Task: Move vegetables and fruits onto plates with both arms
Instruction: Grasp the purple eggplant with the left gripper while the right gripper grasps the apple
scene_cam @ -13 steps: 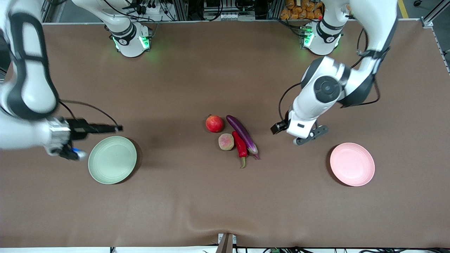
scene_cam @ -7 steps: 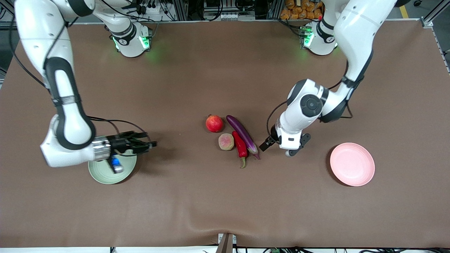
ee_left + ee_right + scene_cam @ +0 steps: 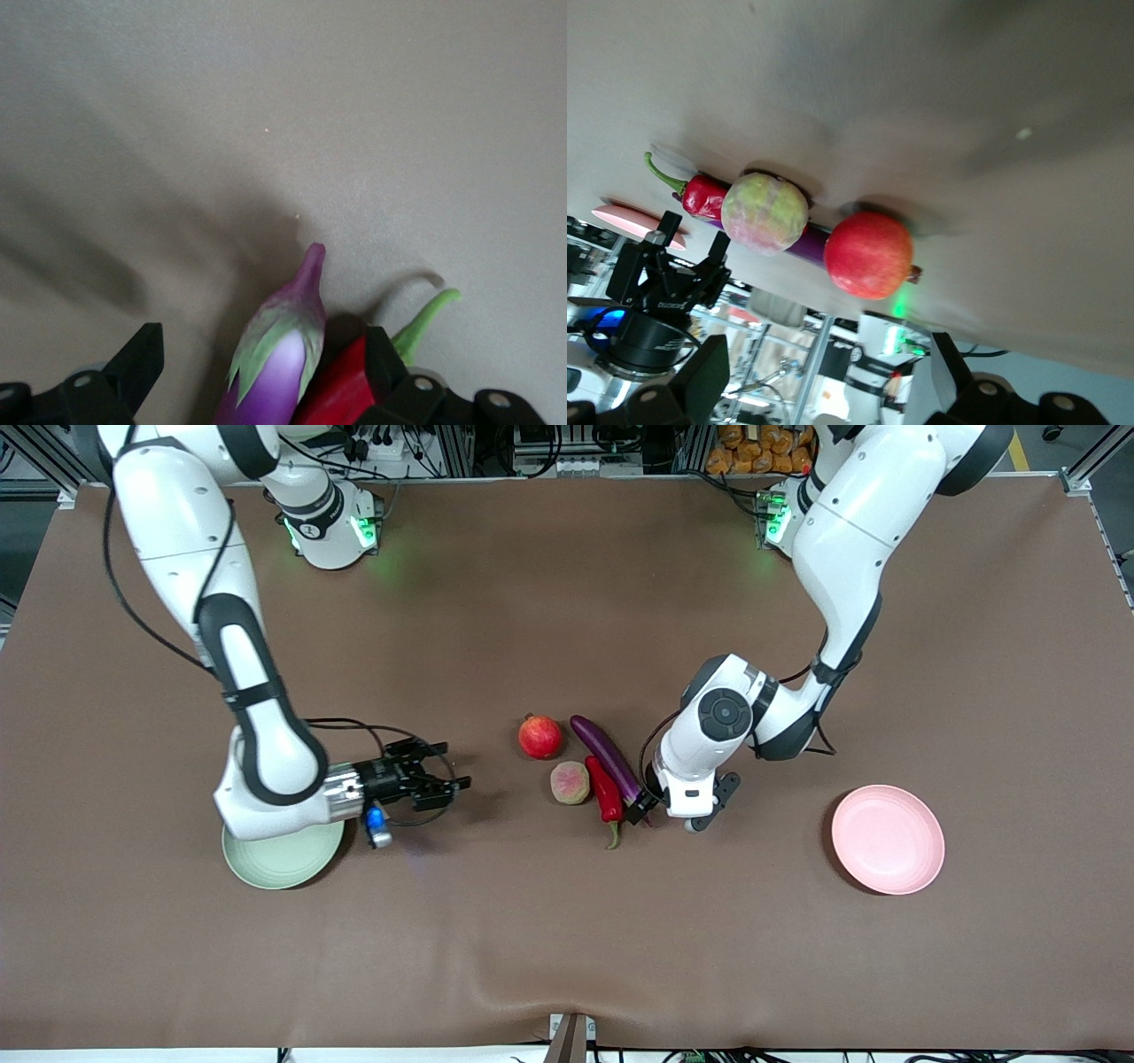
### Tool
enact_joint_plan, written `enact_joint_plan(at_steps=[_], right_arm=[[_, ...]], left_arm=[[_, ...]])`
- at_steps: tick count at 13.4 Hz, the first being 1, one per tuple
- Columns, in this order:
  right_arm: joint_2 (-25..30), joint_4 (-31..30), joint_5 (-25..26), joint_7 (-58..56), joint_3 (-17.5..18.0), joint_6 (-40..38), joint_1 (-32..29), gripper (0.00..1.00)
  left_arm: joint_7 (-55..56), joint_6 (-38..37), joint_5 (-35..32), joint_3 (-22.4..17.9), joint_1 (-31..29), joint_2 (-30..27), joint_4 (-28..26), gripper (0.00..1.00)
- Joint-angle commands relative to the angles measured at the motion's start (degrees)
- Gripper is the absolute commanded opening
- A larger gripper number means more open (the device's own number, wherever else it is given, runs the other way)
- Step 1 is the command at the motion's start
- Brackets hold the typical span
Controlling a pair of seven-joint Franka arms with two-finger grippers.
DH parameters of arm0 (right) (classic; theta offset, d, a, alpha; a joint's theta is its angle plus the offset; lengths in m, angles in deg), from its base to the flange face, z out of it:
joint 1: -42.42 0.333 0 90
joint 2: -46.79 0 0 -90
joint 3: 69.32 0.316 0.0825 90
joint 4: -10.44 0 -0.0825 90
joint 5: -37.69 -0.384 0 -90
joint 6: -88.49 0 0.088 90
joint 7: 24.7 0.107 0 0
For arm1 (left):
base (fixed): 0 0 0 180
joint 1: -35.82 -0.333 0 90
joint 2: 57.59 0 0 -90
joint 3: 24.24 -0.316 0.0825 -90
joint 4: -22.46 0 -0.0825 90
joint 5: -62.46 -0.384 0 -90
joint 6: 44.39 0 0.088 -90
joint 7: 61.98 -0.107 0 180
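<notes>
Left gripper (image 3: 640,804) open astride eggplant (image 3: 607,758) stem at frame centre beside chili (image 3: 605,791); right gripper (image 3: 450,776) open over table (image 3: 567,921), centre-left.

Both arms are built of rounded glossy white shells joined by black bands, with a large round black cap on the left arm (image 3: 824,593) at one joint and a long black strip along the right arm (image 3: 239,655). Thin black cables loop loosely beside each forearm, and each base (image 3: 330,530) carries green lights. The right arm's wrist ends in a silver metal ring before black hardware with a small blue light, and the wrist views show black jaws with pale screws.
</notes>
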Motion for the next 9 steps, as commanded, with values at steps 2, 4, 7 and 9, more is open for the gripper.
enact_joint_plan(at_steps=[2,4,7,9], right_arm=[[1.5,-7.9,-9.5,0.5,-0.4,5.3,4.0,1.00],[1.6,-9.4,-11.9,0.4,-0.4,6.0,4.4,1.00],[1.9,-11.5,-14.9,-0.3,-0.4,6.0,5.6,1.00],[1.7,-11.7,-16.9,-0.3,-0.4,6.9,7.0,1.00]], left_arm=[[1.3,2.4,-1.5,-0.6,1.0,2.4,2.1,0.91],[1.3,2.5,-1.9,-0.6,1.1,2.5,2.1,0.75],[1.1,2.4,-2.5,-0.6,1.3,2.5,1.8,0.29],[0.0,2.1,-3.4,-0.6,1.0,1.6,1.8,0.00]])
